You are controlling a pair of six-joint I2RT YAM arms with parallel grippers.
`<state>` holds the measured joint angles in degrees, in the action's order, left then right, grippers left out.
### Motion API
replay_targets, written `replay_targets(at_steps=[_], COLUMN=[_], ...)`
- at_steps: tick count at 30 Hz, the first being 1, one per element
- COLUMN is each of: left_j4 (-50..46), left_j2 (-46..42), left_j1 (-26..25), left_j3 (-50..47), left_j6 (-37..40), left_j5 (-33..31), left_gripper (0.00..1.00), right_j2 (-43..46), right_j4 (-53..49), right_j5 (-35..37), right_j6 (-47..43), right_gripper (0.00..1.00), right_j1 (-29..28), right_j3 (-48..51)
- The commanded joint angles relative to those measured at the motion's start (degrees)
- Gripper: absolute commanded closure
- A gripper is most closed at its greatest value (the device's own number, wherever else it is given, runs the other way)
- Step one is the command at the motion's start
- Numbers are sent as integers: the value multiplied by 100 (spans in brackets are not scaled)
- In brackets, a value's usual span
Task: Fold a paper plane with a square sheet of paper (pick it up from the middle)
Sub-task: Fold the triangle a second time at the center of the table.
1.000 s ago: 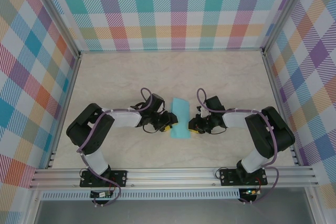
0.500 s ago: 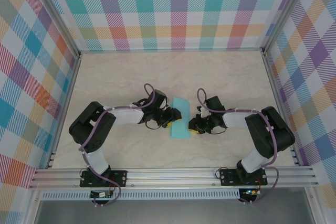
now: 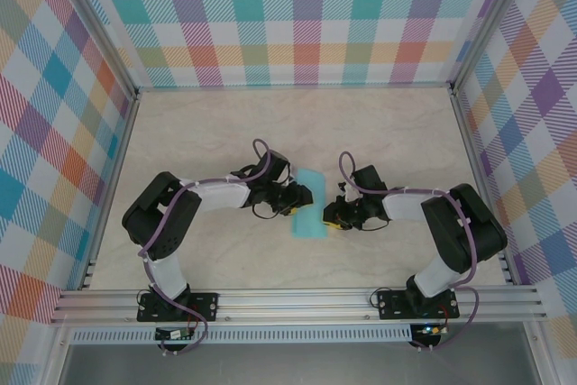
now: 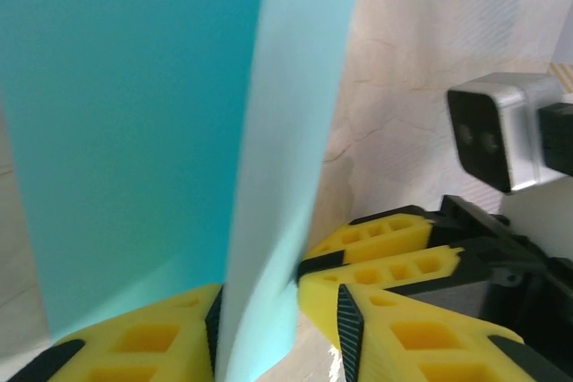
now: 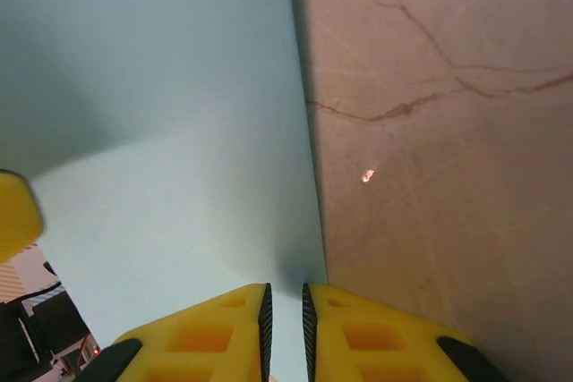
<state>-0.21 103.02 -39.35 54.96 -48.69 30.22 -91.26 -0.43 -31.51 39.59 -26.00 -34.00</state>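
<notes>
Teal square sheet of paper [image 3: 309, 223] sits centre of table [image 3: 207, 132], slightly nearer the near edge, folded to a narrow strip w/ one flap lifted. R gripper [image 5: 285, 297] on its right edge, jaws all but closed, tips pinning it I'd say; L gripper [image 4: 279, 306] further back, partly open round the raised flap. Early days imo: lengthwise fold only, nose corners & wings left to do.

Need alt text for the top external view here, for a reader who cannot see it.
A strip of teal paper lies on a beige marbled table between two black arms reaching in from the near edge. The left gripper is at its left edge and the right gripper at its right edge. Pastel plaid walls surround the table.
</notes>
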Motion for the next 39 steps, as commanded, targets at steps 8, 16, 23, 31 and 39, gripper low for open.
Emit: replay_targets(at_steps=[8,16,23,31,39], left_j4=[520,289,209,51,-92], left_j2=[78,120,79,7,-116], left_j1=[-99,-97,-94,-98,-99], left_j3=[-288,-159,-195,-183,-99], left_j6=[-340,-225,-202,-150,-158], left_j5=[149,125,47,-103,-161], left_gripper=[77,81,84,88,96], right_j2=[886,1691,1999,2148,2517], right_j4=[-637,-1412,-1981,-1794,-1597], right_j5=[422,1128,1760,1636,1288], right_j6=[184,110,75,-19,-653], right_gripper=[70,52,32,29,31], right_j1=[-14,-13,-10,-20,-19], right_j3=[-33,-32,-171,-152,-7])
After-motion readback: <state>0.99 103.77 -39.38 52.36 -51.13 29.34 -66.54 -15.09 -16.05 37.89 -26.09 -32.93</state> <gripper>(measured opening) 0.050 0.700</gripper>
